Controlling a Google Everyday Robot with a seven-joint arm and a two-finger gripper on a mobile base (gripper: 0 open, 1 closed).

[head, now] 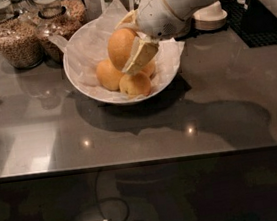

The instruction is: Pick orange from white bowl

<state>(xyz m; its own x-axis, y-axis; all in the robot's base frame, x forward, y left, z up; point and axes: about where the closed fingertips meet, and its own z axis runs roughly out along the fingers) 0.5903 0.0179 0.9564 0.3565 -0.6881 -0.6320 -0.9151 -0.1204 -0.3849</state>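
A large glossy white bowl [82,84] lined with crinkled white paper stands on the grey counter, left of centre. My gripper [129,45] is over the bowl, shut on an orange [121,47] that it holds lifted above the others. One cream finger [140,56] lies across the orange's right side; the other shows at its top. Three more oranges [109,75] stay in the bowl below it. The white arm comes in from the upper right.
Two glass jars of grain [17,42] stand at the back left, next to the bowl. Small stacked cream bowls [210,17] sit at the back right beside a black mat [263,21]. The counter's front edge [135,162] runs across the middle.
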